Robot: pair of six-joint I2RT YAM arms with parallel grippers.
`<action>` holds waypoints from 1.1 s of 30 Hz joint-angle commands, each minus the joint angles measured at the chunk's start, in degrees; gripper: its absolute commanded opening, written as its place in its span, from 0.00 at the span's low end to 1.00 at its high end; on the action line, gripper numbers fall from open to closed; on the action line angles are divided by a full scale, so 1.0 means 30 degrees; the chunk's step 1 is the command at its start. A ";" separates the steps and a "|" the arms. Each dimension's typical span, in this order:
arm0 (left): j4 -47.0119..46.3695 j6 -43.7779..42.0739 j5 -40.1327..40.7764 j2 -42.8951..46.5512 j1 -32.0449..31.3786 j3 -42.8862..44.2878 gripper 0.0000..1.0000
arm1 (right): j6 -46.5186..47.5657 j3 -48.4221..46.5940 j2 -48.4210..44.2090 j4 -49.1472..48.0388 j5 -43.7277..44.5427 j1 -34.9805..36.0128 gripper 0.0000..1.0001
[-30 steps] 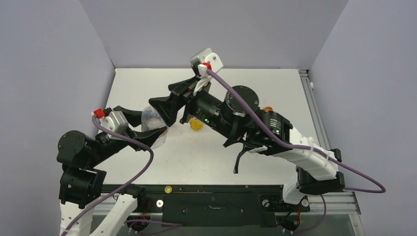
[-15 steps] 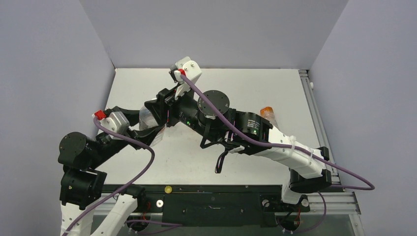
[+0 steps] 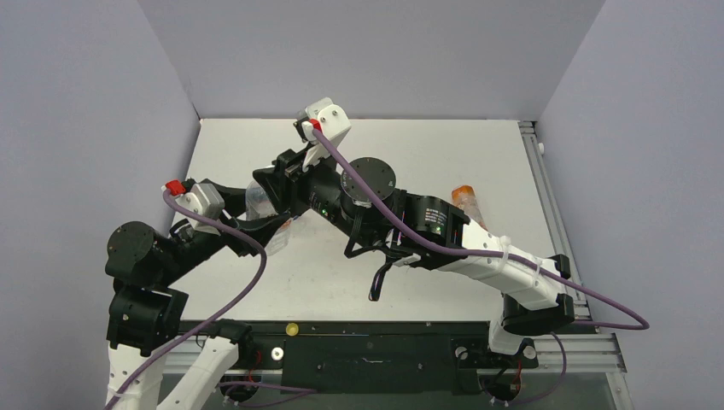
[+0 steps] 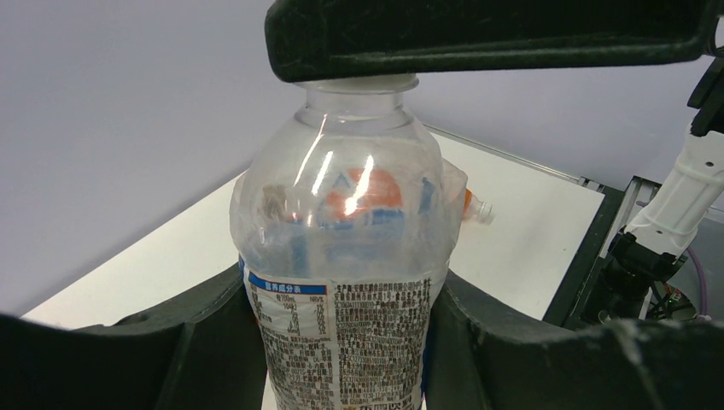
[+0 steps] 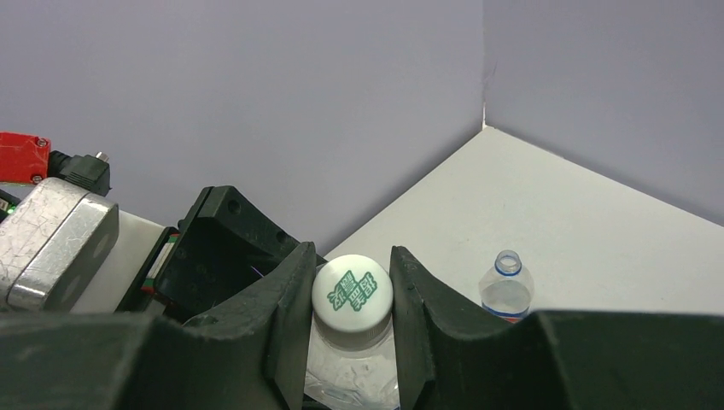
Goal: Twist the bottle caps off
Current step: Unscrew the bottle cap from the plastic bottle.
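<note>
A clear water bottle (image 4: 350,248) with a white-blue label stands upright between the fingers of my left gripper (image 4: 346,342), which is shut on its body. In the top view the same bottle (image 3: 259,198) shows at centre left, with the left gripper (image 3: 266,227) low on it. My right gripper (image 5: 352,295) reaches over the bottle's top and is shut on its white cap (image 5: 352,291), which bears green print. From the left wrist, a black right finger (image 4: 487,34) hides the cap. A clear bottle (image 5: 505,286) with a blue neck ring stands uncapped beyond.
An orange drink bottle (image 3: 465,198) lies on its side at the right behind the right arm; its top (image 4: 475,207) peeks out behind the held bottle. A yellow cap (image 3: 292,329) lies on the black base rail at the near edge. Purple walls close in the left and back.
The right arm swung left over the held bottle and its jaws closed on the white cap. The arm now covers the yellow bottle. The left gripper kept its hold.
</note>
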State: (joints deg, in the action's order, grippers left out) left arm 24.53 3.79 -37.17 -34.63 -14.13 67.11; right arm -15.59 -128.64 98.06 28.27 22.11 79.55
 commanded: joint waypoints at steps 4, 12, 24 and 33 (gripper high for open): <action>-0.0733 0.0773 -0.0417 -0.0314 0.0080 0.0677 0.04 | 0.0341 -0.0217 0.0344 -0.1547 0.0881 0.0143 0.22; -0.0783 0.0867 -0.0448 -0.0225 0.0067 0.0707 0.04 | 0.0314 -0.0760 0.0745 -0.1657 0.1050 0.0122 0.38; -0.0622 0.0761 -0.0516 -0.0076 0.0075 0.0700 0.03 | 0.0168 -0.0554 0.0639 -0.2050 0.0949 0.0011 0.30; -0.0932 0.0964 -0.0652 -0.0154 0.0078 0.0503 0.03 | 0.0389 -0.0457 0.0336 -0.2207 0.1024 -0.0019 0.42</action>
State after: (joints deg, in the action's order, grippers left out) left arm 23.99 5.74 -38.04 -35.05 -14.04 67.33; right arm -15.00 -129.23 101.19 24.27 24.88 79.50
